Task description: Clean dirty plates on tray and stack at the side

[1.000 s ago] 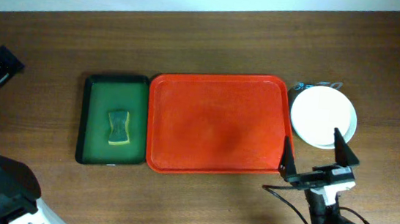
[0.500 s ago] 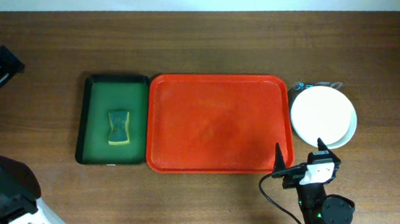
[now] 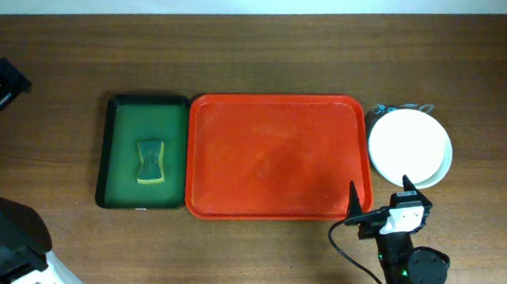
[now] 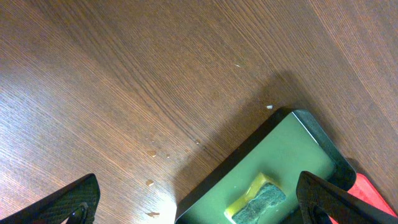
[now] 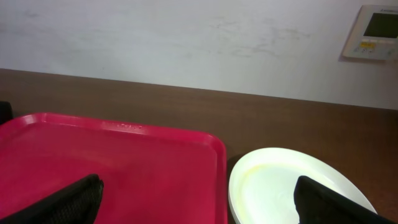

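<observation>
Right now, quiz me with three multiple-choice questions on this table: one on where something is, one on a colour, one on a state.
1. Where does the plate stack sit relative to the red tray?
A) on it
B) on the table, off its right end
C) off its left end

2. What colour is the small tray that holds the sponge?
A) blue
B) dark green
C) yellow

3. How does the right gripper stand?
A) open, holding nothing
B) shut on a plate
C) shut on the sponge

Answers:
1 B, the plates rest on bare wood past the tray's rim.
2 B, its floor is green.
3 A, its fingers are spread with nothing between them.
</observation>
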Tool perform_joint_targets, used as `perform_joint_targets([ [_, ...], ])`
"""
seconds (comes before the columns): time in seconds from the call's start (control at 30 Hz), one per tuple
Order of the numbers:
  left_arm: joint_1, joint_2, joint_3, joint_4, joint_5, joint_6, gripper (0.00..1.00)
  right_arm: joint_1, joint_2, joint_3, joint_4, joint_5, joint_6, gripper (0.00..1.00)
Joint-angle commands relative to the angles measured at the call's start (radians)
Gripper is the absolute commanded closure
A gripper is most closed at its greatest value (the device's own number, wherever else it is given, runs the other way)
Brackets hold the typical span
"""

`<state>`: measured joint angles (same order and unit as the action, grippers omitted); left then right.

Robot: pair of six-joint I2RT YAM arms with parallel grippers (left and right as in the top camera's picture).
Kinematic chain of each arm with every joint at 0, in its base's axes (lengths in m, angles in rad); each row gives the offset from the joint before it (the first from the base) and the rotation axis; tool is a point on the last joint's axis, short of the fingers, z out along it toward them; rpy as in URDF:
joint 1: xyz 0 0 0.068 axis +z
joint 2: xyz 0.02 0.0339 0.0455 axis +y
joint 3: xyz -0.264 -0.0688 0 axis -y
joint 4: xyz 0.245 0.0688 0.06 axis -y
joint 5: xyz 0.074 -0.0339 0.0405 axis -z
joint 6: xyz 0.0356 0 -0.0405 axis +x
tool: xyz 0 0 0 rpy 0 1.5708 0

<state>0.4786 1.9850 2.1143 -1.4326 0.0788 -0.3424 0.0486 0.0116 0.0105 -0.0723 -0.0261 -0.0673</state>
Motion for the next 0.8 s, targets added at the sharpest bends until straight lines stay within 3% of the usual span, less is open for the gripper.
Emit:
perform_joint_targets([
  [0.0, 0.002, -0.013, 0.012, -0.001, 0.011, -0.013, 0.01, -0.005, -0.008, -0.005, -0.007, 0.012, 0.003, 0.01],
  [0.17, -0.072, -0.275, 0.012, -0.001, 0.011, -0.013, 0.01, -0.005, -0.008, -0.005, -0.007, 0.012, 0.003, 0.01],
  [0.47, -0.547, -0.647, 0.012, -0.026, -0.001, -0.007, 0.01, -0.005, -0.008, -0.005, -0.007, 0.012, 0.003, 0.02],
  [0.63, -0.568, -0.732, -0.027, -0.012, -0.077, -0.005, 0.01, -0.005, -0.008, -0.005, -0.007, 0.012, 0.003, 0.02],
  [0.77, -0.568, -0.862, -0.245, 0.185, -0.109, -0.005, 0.01, -0.005, -0.008, -0.005, -0.007, 0.012, 0.003, 0.02],
])
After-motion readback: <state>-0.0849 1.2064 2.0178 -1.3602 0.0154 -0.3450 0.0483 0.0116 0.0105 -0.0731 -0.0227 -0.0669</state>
